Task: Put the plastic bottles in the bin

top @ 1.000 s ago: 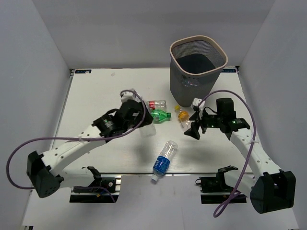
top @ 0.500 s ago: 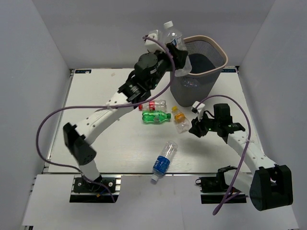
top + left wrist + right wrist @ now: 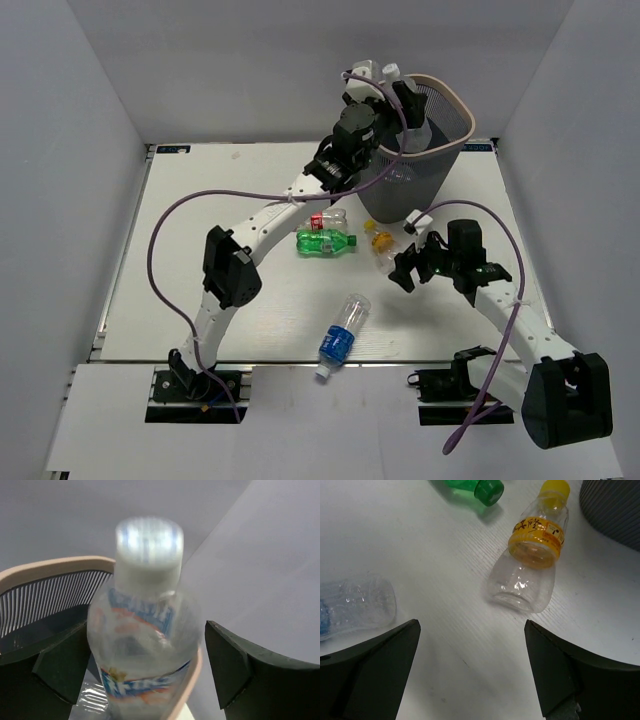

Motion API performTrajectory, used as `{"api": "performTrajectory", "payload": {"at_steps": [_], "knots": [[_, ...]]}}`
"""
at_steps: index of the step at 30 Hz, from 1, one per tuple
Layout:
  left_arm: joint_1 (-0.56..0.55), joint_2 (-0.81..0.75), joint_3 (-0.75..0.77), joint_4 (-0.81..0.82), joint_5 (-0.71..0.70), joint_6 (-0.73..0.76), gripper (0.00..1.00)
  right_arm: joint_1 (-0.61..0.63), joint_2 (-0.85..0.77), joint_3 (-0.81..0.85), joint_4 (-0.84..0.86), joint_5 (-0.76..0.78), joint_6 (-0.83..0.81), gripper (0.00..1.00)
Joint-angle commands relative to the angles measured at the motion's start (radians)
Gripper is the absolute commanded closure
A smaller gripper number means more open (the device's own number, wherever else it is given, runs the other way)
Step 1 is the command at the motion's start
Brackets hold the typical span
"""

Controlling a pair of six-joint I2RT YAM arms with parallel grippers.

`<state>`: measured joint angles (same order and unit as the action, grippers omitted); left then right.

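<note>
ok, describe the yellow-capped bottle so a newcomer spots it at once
Find the grey mesh bin at the far edge of the table. In front of its base lies a small clear bottle, between bin and right gripper. It alone has a yellow cap and orange label; its neighbours are a green bottle and a red-labelled bottle.

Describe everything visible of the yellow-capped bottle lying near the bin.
The yellow-capped bottle is small, squat and clear plastic, looks empty, with an orange-yellow label band bearing dark print below the neck. It lies on its side on the white table, cap toward the bin, apart from the green bottle. Only the table touches it.
</note>
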<state>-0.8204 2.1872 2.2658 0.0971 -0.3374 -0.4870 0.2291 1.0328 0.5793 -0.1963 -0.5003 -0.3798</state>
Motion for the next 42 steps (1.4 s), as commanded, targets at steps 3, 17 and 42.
{"api": "performTrajectory", "payload": {"at_steps": [3,17,42], "knots": [[0.023,-0.056,0.063,-0.013,-0.026,0.002,0.0,0.003,0.018,-0.016,0.133,-0.004,0.073,0.1],[-0.029,-0.881,-0.954,-0.436,-0.009,0.163,0.0,0.033,0.297,0.06,0.296,0.108,0.179,0.1],[-0.244,-0.923,-1.371,-0.458,0.12,0.073,0.0,0.101,0.448,0.145,0.299,0.129,0.236,0.59]]}}
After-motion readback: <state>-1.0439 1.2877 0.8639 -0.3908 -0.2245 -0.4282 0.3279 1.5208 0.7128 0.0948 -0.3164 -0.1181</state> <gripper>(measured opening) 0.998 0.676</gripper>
